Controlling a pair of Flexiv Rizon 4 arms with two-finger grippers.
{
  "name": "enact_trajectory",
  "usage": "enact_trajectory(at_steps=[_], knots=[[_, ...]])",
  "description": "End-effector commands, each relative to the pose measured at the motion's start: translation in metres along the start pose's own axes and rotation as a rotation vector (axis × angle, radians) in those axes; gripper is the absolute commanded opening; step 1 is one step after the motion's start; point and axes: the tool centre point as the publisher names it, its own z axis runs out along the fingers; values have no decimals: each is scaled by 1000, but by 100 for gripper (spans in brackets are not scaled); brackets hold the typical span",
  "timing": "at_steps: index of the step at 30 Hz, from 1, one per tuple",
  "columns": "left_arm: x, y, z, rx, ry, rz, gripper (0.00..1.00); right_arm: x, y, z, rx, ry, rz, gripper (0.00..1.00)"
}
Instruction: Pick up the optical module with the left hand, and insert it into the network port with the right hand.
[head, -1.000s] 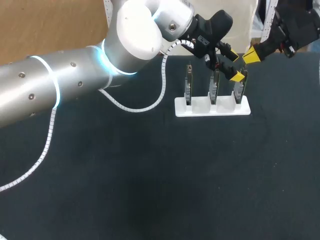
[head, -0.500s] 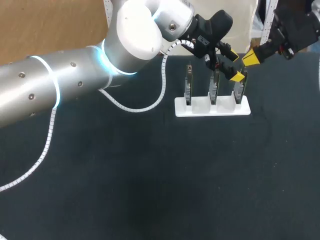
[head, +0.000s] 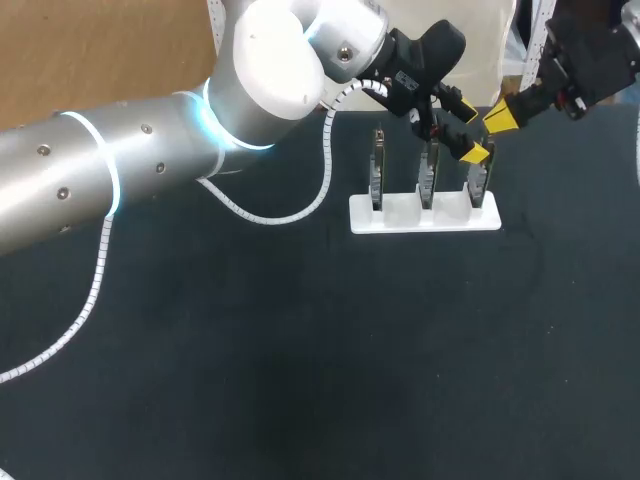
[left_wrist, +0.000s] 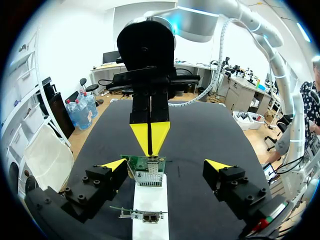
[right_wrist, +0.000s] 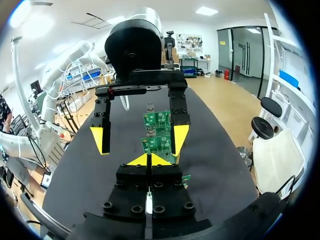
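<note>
On the dark surface (head: 300, 380) a white holder (head: 424, 214) keeps three circuit boards (head: 378, 172) upright. The left gripper (left_wrist: 165, 166) is wide open around the rightmost board (left_wrist: 142, 161), which carries a metal port (left_wrist: 149, 178). Just beyond, the right gripper (head: 503, 112) is closed. The module is perhaps pinched between its tips, but I cannot tell.

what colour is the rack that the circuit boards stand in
White. The rack shows best in the head view.
</note>
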Motion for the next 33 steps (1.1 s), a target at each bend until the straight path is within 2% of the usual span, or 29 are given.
enact_trajectory(at_steps=[1, 23, 33], knots=[[-1, 1, 0, 2, 5, -2, 100, 4, -2, 3, -4, -2, 4, 0], [-1, 1, 0, 2, 5, -2, 100, 12, -3, 7, -11, -15, 24, 0], [-1, 1, 0, 2, 5, -2, 100, -7, -1, -4, 10, -51, -17, 0]])
